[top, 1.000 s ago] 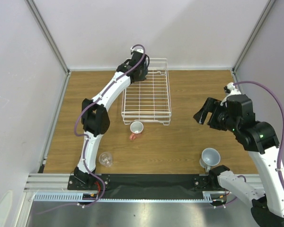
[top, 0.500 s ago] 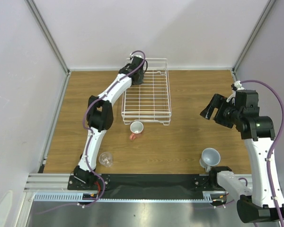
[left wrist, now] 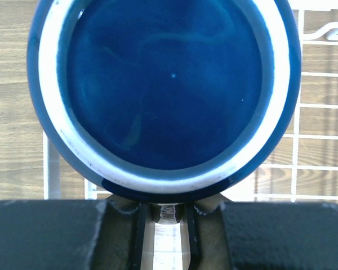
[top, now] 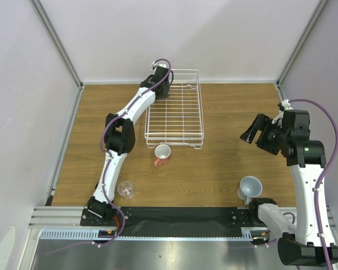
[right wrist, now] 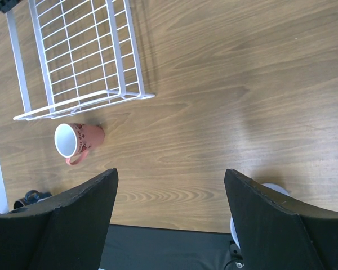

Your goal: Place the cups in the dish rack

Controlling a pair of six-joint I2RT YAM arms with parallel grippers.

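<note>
Left pincer (left wrist: 168, 211) clamped on large navy mug (left wrist: 163, 90) at the far left corner of the dish rack (top: 174, 138), right pincer (top: 254, 129) spread wide, holding nothing, above the right side of the desk (top: 225, 157), salmon-pink cup (top: 162, 152) upright just near of the rack, light grey mug (top: 250, 185) near right, glass tumbler (top: 125, 189) near left

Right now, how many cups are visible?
4: navy cup in the left gripper over the dish rack's far corner; salmon-pink cup standing beside the rack; clear glass tumbler and light grey mug at the table's near edge. Others may be hidden.
</note>
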